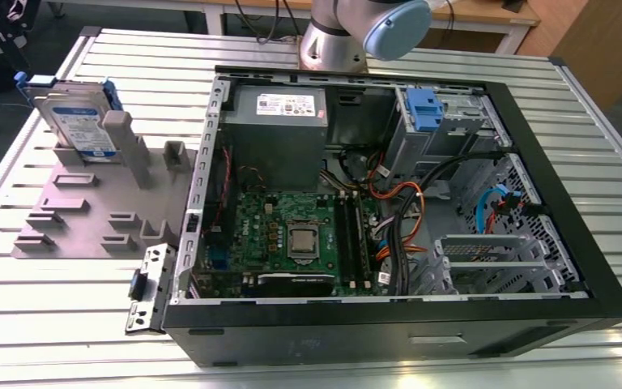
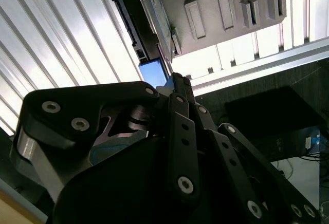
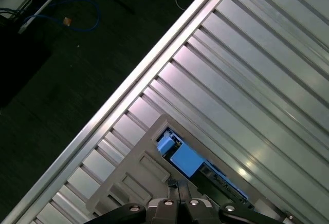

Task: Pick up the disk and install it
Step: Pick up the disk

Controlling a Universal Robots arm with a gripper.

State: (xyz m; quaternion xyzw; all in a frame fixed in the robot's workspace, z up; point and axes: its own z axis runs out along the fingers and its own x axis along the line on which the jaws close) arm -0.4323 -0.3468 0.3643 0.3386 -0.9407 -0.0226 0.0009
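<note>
The disk (image 1: 78,121) is standing on its edge in a grey moulded holder (image 1: 95,211), which is lying near the far corner of the desk (image 1: 62,300) at the exterior view's left. Its white-and-blue label is facing outward, and its blue bracket is framing it along the top and far end. An open computer case (image 1: 398,332) is sitting beside the holder, taking up the middle of the desk. The arm (image 1: 338,36) is rising from the desk's far edge behind the case.

In the first wrist view the pincer (image 3: 175,185) is hanging over the holder (image 3: 133,178), with the disk (image 3: 185,161) lying just past its tips and its blue bracket end showing against the ribbed desk (image 3: 257,80). In the second wrist view the pincer (image 2: 175,77) is pointing towards the disk (image 2: 159,23), which is showing edge-on in the holder (image 2: 231,23). The pincer's fingers are pressing together at a narrow point, gripping nothing, and it is hanging clear of the disk.
</note>
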